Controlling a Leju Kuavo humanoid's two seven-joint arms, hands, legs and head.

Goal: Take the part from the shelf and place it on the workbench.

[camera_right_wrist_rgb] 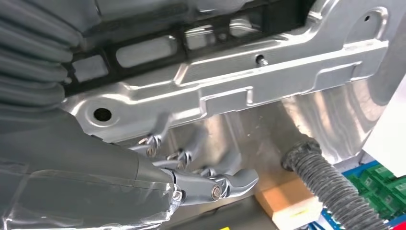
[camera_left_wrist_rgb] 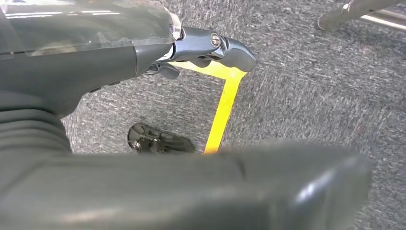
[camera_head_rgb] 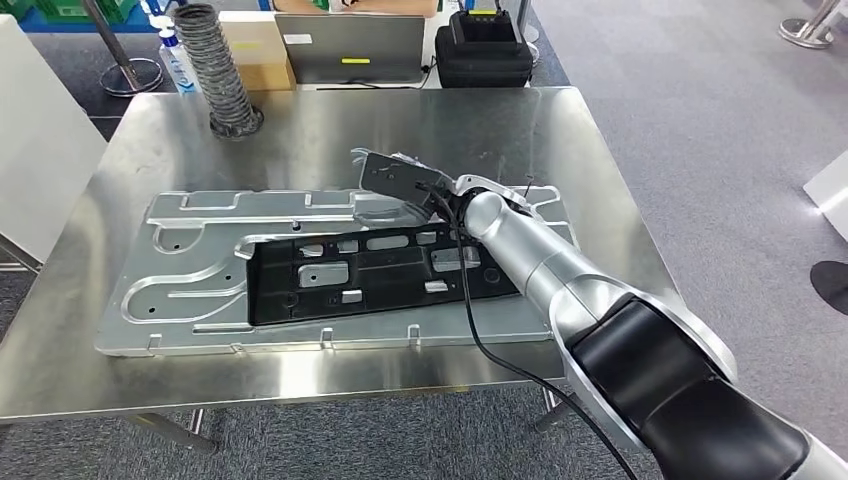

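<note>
Placement looks done, or close to it: your black part (camera_head_rgb: 380, 272) lies flat on the big silver panel (camera_head_rgb: 190, 270) that covers most of the steel workbench (camera_head_rgb: 300, 130). Its long axis runs across the bench from side to side, roughly parallel to the near edge.

Your right hand (camera_head_rgb: 400, 178) hovers over the far right stretch of that part, just beyond its far edge and above the panel's raised rim. In the right wrist view the fingers (camera_right_wrist_rgb: 191, 158) reach out loosely with bare panel and table under them, and nothing sits between them and the thumb (camera_right_wrist_rgb: 230, 181). So read that hand as empty and spread, not holding the part. The part lies toward the robot from the fingertips, under and behind the palm.

Your left hand (camera_left_wrist_rgb: 210, 48) hangs over grey carpet beside a strip of yellow floor tape (camera_left_wrist_rgb: 221, 110), well away from the bench. Its thumb juts out, but whether the fingers are apart or curled cannot be told from this angle.

The right arm is plainly the nearer one for any last move. If the part needs no nudge, lift straight up and draw back toward the robot's right. Keep the fingers off the panel rim and away from the ribbed hose (camera_head_rgb: 215, 70) standing at the far left of the bench.
</note>
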